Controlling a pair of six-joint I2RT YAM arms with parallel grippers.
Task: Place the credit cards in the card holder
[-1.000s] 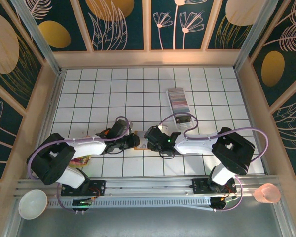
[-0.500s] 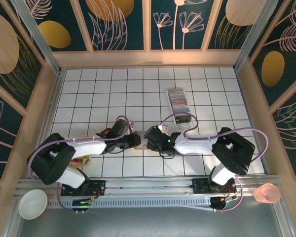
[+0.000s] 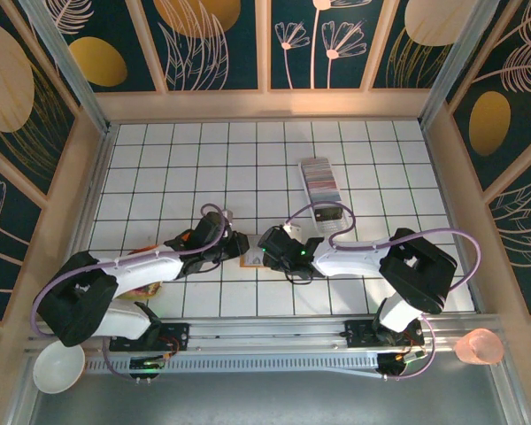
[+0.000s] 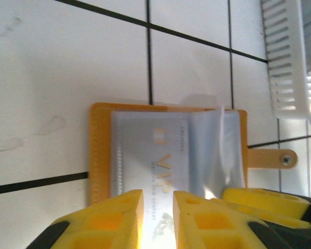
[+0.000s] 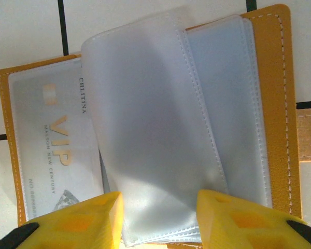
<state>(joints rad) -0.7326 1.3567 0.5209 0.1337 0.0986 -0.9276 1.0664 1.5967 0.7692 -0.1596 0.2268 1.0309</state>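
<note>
- Top external: the card holder [image 3: 250, 259] lies open on the tabletop [image 3: 159, 168], about midway between the left and right edges and nearer the near edge; the left gripper [image 3: 239, 248] and right gripper [image 3: 263, 254] meet over it from opposite sides, probably so that one steadies it while the other works a card in; the credit cards [image 3: 322, 177] stand on edge in a row toward the far right, close together, the row running near to far.
- Left wrist: the holder's inside faces up, its clasp tab [image 4: 272, 158] pointing to this view's right; a VIP card [image 4: 150, 155] lies flat under a clear pocket, seemingly seated; a loose sleeve leaf [image 4: 220, 140] stands up beside it; the left gripper's jaws are nearly together with a thin slit over the card's near end; I cannot tell whether they pinch it; the clear tray [image 4: 290, 62] shows at the upper right.
- Right wrist: the holder's long axis runs across the view, the card's runs up and down; the right gripper [image 5: 159, 220] is spread part way; the bowed leaf is wider than the gap, so nothing is squeezed; the jaws seem placed to keep the leaves lifted off the pocket.
</note>
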